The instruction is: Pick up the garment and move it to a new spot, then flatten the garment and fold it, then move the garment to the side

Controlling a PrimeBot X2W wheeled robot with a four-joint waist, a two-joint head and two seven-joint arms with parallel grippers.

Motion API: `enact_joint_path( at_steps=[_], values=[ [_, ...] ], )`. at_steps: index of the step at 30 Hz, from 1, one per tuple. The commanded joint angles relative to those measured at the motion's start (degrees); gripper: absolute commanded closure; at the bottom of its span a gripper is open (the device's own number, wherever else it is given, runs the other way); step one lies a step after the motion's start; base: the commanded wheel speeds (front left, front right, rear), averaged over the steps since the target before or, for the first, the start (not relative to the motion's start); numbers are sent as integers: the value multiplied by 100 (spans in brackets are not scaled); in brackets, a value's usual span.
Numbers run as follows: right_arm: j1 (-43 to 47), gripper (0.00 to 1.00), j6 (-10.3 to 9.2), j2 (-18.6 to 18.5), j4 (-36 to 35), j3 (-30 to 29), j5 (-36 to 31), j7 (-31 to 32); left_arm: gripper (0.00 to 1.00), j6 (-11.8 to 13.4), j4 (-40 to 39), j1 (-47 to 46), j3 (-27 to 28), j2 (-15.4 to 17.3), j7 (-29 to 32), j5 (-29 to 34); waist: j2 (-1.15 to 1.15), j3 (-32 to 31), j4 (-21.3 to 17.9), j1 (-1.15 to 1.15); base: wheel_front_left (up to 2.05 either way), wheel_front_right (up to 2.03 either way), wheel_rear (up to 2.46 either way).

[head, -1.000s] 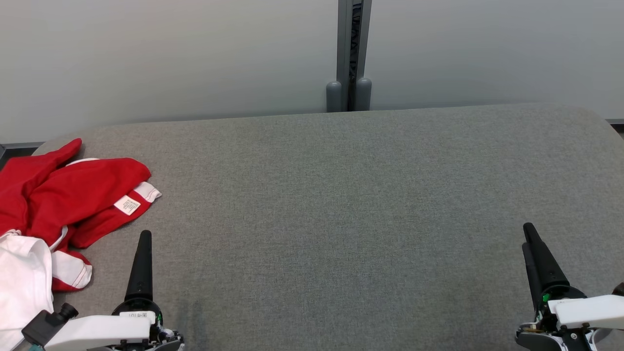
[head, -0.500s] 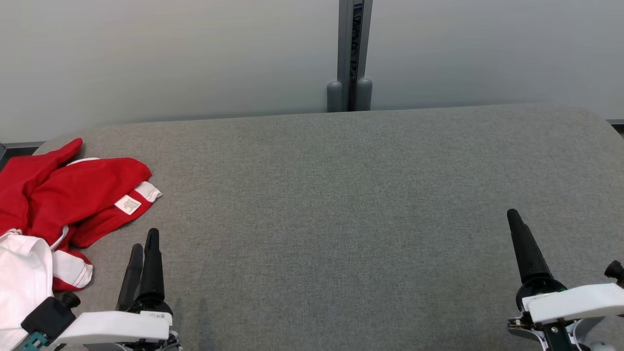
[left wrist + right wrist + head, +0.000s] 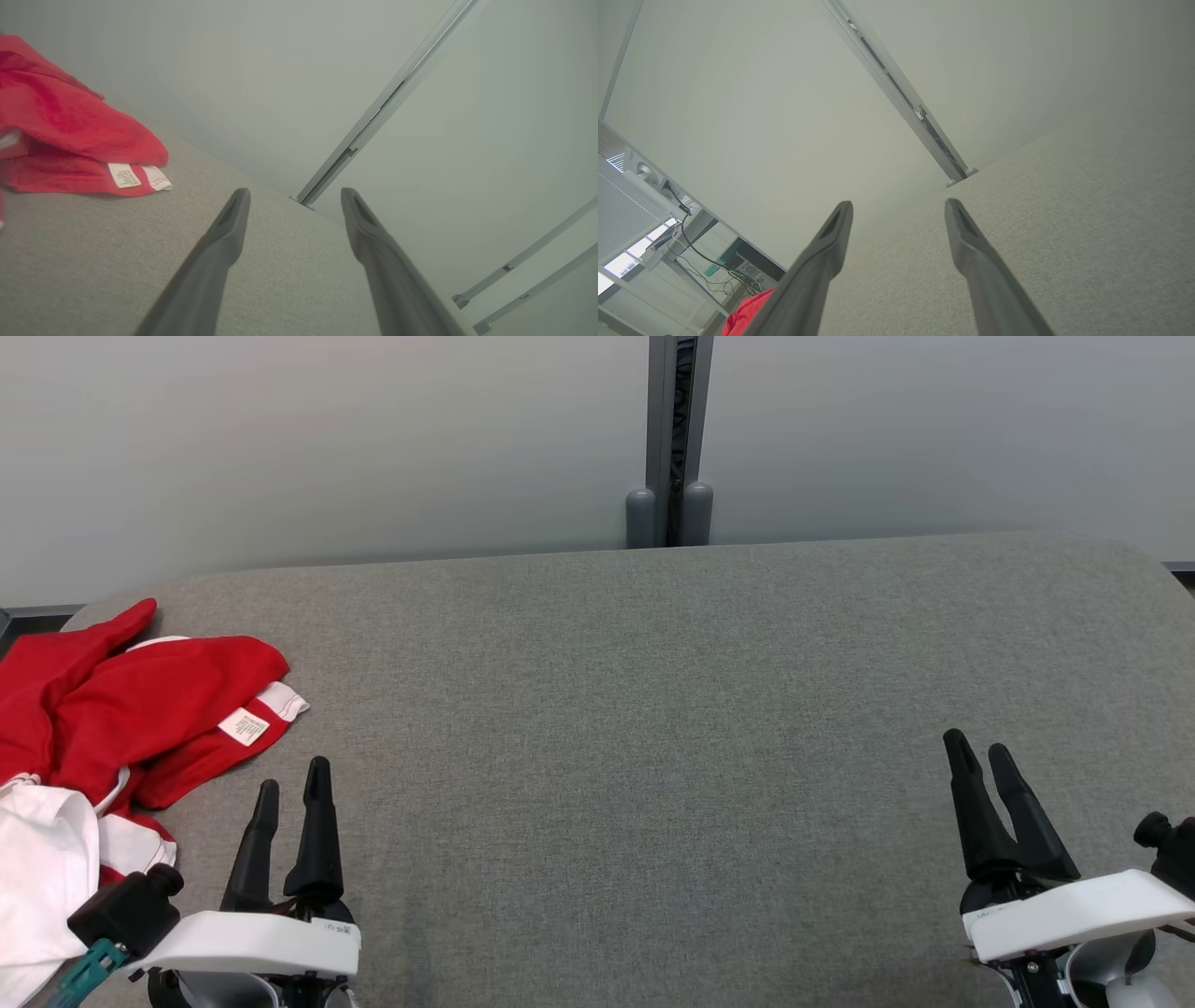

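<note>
A crumpled red garment with white trim and a small white label lies at the left end of the grey padded table; part of it shows in the left wrist view and a red corner in the right wrist view. My left gripper stands open just right of the garment, not touching it, nothing between its fingers. Far to the right, my right gripper is open over bare table, also empty.
White cloth lies at the lower left, partly over the red garment. A pale partition wall with a grey post stands along the table's far edge. The table's right end is rounded.
Both arms have turned and moved up the view, so each gripper's two fingers now show apart. The left gripper shifted slightly right, the right slightly left. The garment has not moved.
</note>
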Motion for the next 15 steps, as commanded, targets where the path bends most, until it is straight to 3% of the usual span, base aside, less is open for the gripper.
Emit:
enact_joint_path(
  at_steps=[1, 15],
  values=[
    [-145, 0, 36, -65, -47, 57, -267, -94, 0, 49, -40, -149, -7, 20, -63, 240, 0, 1, -3, 0, 0, 0, 0],
    [-162, 0, 44, -145, -19, 137, -1325, -351, 0, 141, 89, -245, -102, 28, -229, 1159, 0, 5, 1, 0, 0, 0, 0]
  ],
)
